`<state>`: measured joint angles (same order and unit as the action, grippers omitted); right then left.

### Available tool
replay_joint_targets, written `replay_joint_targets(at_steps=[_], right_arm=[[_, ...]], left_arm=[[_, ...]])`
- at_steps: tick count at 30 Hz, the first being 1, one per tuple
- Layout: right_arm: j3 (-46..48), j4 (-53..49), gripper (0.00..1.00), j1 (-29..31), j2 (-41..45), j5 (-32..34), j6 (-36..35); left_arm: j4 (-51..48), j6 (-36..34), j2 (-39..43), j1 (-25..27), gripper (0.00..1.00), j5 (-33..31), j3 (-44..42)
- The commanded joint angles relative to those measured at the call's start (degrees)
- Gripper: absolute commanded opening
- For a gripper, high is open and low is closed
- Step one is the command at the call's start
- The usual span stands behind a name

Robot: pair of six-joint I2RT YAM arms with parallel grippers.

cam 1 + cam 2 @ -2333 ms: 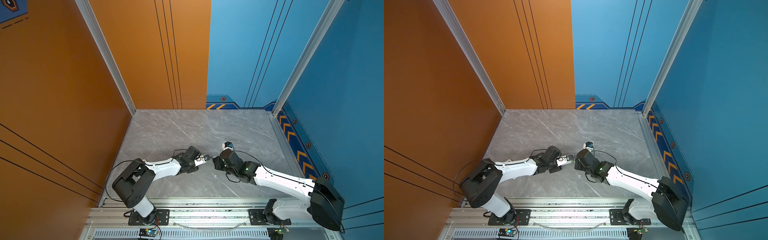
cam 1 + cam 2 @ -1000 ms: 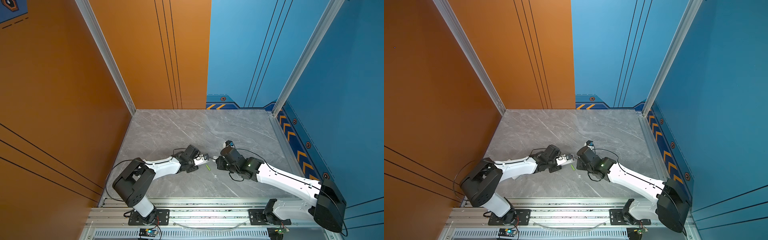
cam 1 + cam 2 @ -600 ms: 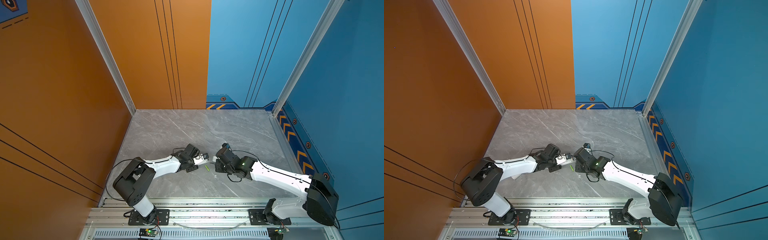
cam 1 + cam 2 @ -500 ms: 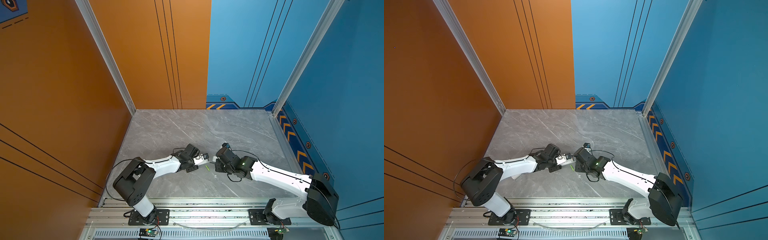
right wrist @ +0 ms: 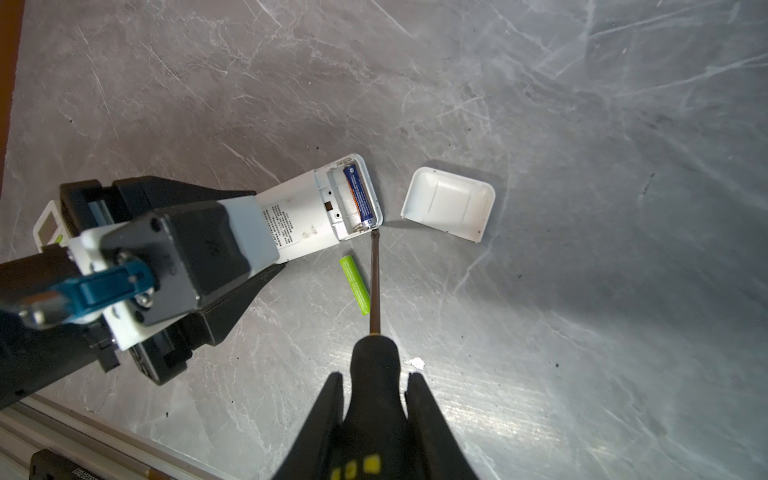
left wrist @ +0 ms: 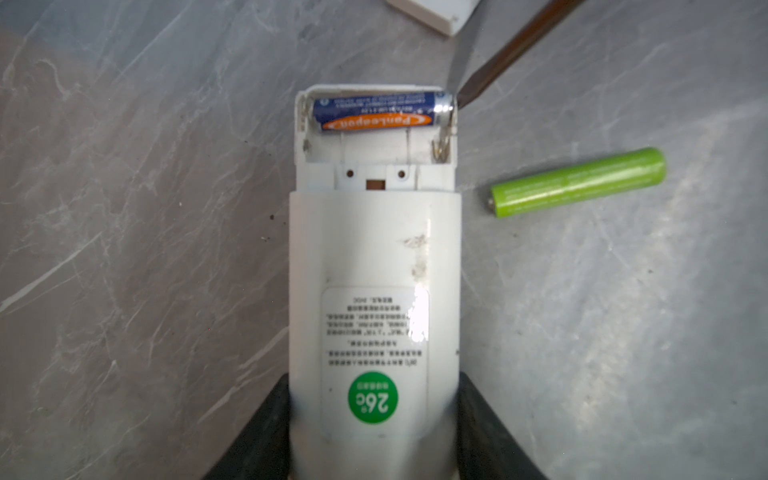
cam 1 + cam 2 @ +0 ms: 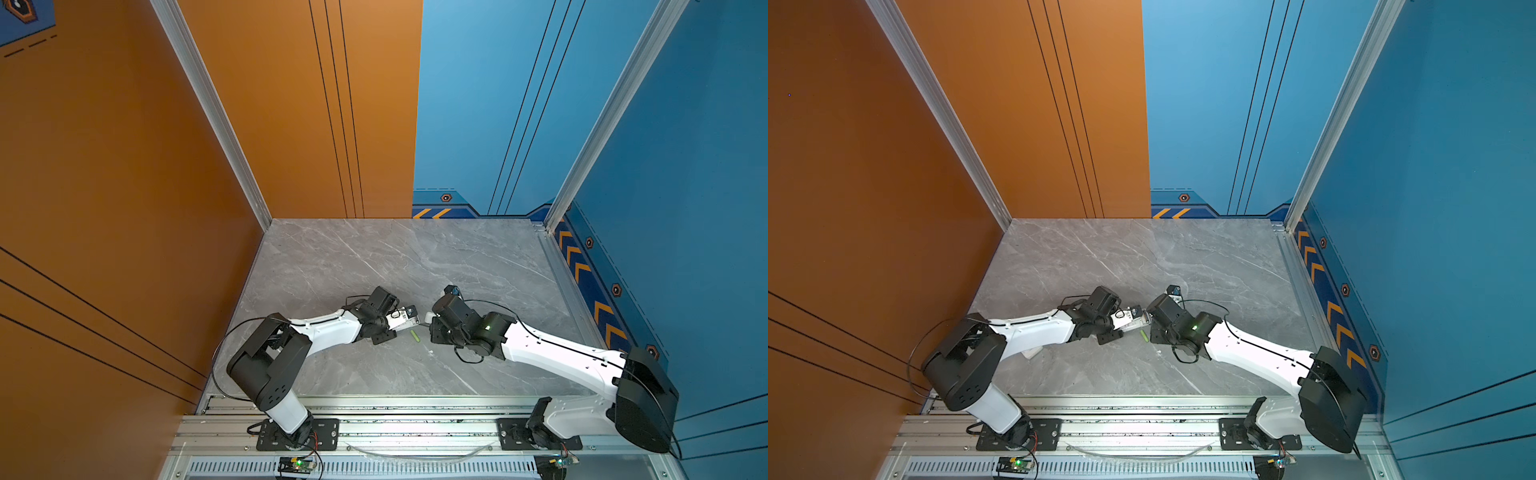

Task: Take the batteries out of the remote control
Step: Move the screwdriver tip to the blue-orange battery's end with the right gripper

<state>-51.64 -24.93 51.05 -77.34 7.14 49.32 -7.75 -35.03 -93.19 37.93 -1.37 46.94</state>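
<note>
My left gripper [image 6: 374, 399] is shut on the white remote control [image 6: 374, 270], whose back faces up with the battery bay uncovered. One blue-and-orange battery [image 6: 378, 111] lies in the bay's end slot; the slot beside it is empty. A lime green battery [image 6: 577, 181] lies on the table beside the remote, also visible in both top views [image 7: 415, 336] [image 7: 1144, 336]. My right gripper [image 5: 375, 378] is shut on the black-and-yellow screwdriver [image 5: 375, 282]. Its tip touches the bay's corner at the blue battery's metal end [image 5: 360, 195].
The white battery lid [image 5: 449, 203] lies inside up on the grey marble table just past the remote's end. A white flat piece [image 7: 1032, 354] lies under my left arm. A small white chip [image 5: 414, 363] sits near the screwdriver handle. An aluminium rail [image 7: 395, 411] borders the front.
The green battery, not on the table in the earliest frames, now lies beside the remote. My right arm has barely moved, keeping the screwdriver tip near the remote's end. The left arm has stayed put.
</note>
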Motion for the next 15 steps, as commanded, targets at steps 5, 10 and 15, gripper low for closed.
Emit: replay_joint_targets(at_steps=[5,10,15], right_arm=[[-2.67,0.58,0.0,1.15,1.7,-1.42,0.17],[-3.2,-0.12,0.0,1.42,1.15,-1.0,0.11],[-2.68,-0.83,0.0,1.08,0.84,0.38,0.22]], left_arm=[[-5.08,0.65,-1.71,-0.34,0.2,1.19,-1.0],[-4.82,0.75,-1.5,-0.36,0.21,1.12,-1.23],[-4.82,0.75,-1.33,-0.32,0.21,1.28,-1.27]])
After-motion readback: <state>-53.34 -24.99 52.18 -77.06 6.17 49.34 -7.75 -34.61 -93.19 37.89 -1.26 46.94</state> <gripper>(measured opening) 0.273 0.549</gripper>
